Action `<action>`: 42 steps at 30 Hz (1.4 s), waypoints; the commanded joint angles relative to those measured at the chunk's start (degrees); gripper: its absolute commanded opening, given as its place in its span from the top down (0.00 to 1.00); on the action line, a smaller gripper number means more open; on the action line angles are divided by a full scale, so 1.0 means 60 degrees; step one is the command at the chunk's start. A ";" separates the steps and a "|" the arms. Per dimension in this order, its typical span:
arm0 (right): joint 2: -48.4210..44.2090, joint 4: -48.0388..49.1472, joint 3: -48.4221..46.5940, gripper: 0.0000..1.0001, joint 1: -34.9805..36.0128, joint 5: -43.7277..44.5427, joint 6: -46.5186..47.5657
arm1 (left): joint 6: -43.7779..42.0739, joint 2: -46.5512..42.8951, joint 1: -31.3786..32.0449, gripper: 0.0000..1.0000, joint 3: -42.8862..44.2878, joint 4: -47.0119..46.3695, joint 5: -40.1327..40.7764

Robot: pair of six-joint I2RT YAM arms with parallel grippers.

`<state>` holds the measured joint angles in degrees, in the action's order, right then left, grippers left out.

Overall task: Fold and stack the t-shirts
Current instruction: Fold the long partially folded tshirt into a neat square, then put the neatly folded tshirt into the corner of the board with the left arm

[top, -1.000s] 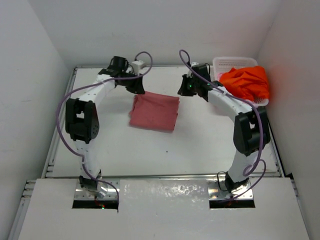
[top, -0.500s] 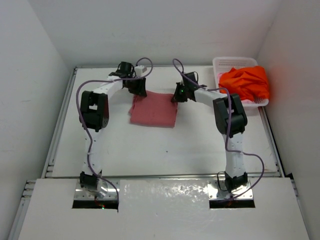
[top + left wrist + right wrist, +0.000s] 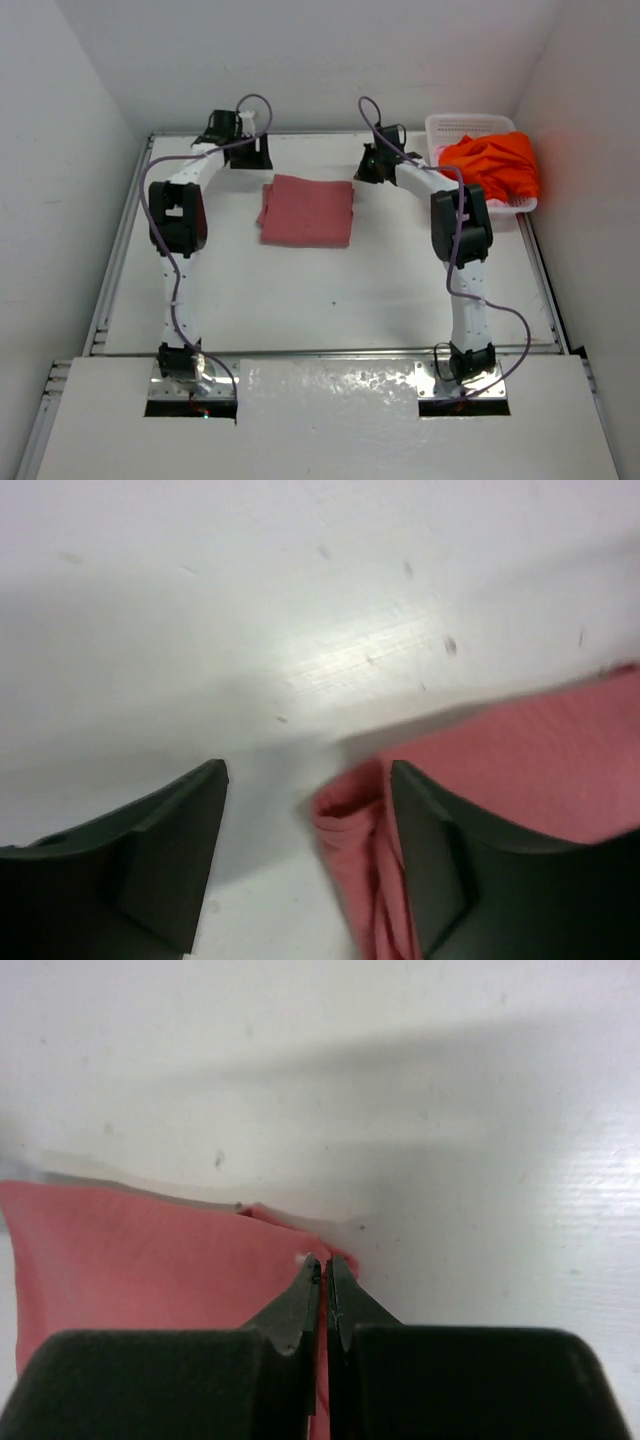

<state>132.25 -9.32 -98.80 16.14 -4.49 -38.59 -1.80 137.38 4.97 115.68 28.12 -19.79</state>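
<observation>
We see the rose-red t-shirt point(image 3: 307, 210) folded into a neat rectangle and lying flat on the table point(image 3: 330, 290), a little toward 12 o'clock from the table's middle. The orange t-shirt point(image 3: 495, 165) is heaped in the white basket point(image 3: 455, 124) at the table's 1 o'clock corner, spilling over its rim, well apart from the folded one.

The left arm point(image 3: 175, 210) reaches to the far side, and we find the left jaws near the folded shirt's 11 o'clock corner, off the cloth. From the left wrist we see these jaws spread wide and holding nothing. Bare table fills most of the gap between them, and the rolled corner of the rose-red t-shirt point(image 3: 520, 750) sits at the 3 o'clock side of that gap, just beside the right-hand finger point(image 3: 440, 870) and running on behind it. The other finger point(image 3: 150, 860) stands well clear of the cloth.

The right arm point(image 3: 460, 225) reaches to the shirt's 1 o'clock corner. From the right wrist we see the right jaws closed to a thin slit, their tips directly over the corner of the rose-red cloth point(image 3: 150, 1260), which spreads away toward 9 o'clock. We cannot tell whether any fabric is pinched in that slit or the tips only rest above it
</observation>
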 commanded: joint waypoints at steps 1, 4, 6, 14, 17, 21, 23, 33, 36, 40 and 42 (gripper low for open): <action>-0.0492 -0.0671 -0.1109 1.00 0.0005 0.0411 0.0950 | 0.0184 -0.0923 -0.0448 0.33 0.0833 -0.0351 0.0077; -0.1238 -0.1156 -0.0457 0.92 0.0005 0.0558 0.1391 | -0.0270 -0.1757 -0.0448 0.03 0.0001 0.0087 -0.0318; -0.2055 -0.1113 0.0233 0.90 0.0005 0.0631 0.1494 | -0.0344 -0.2402 -0.0448 0.00 -0.1345 0.0162 -0.0743; -0.4096 -0.0980 0.3209 0.89 0.0020 0.0441 0.1788 | -0.0183 -0.3328 0.0020 0.00 -0.4763 -0.0629 -0.1069; -0.4637 -0.0908 0.3868 0.89 0.0034 0.0485 0.1817 | -0.0081 -0.2831 0.0124 0.00 -0.4778 -0.0658 -0.0497; -0.5194 -0.0819 0.4615 0.88 0.0035 0.0485 0.1773 | 0.0139 -0.2272 0.0269 0.00 -0.4704 -0.0614 -0.1139; -0.5442 -0.0878 0.4763 0.89 0.0034 0.0602 0.1802 | 0.0154 -0.2214 0.0547 0.01 -0.4821 -0.0731 -0.1358; -0.6118 -0.1024 0.5085 0.89 0.0034 0.0734 0.1949 | 0.0213 -0.1978 0.0389 1.00 -0.4486 -0.0556 -0.1638; -0.6235 -0.1068 0.5144 0.89 0.0034 0.0939 0.2007 | 0.0213 -0.2038 0.0081 1.00 -0.4222 -0.0439 -0.1580; -0.6337 -0.1243 0.5115 0.89 0.0034 0.1071 0.2154 | -0.0400 -0.1834 -0.0796 1.00 -0.3244 0.0161 -0.1332; -0.6396 -0.1288 0.5129 0.89 0.0034 0.1158 0.2271 | -0.0825 -0.1484 -0.1381 1.00 -0.2353 0.0773 -0.1097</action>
<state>96.66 -16.99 -68.14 16.25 0.69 -26.70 -2.70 126.63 2.83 94.45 29.80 -29.15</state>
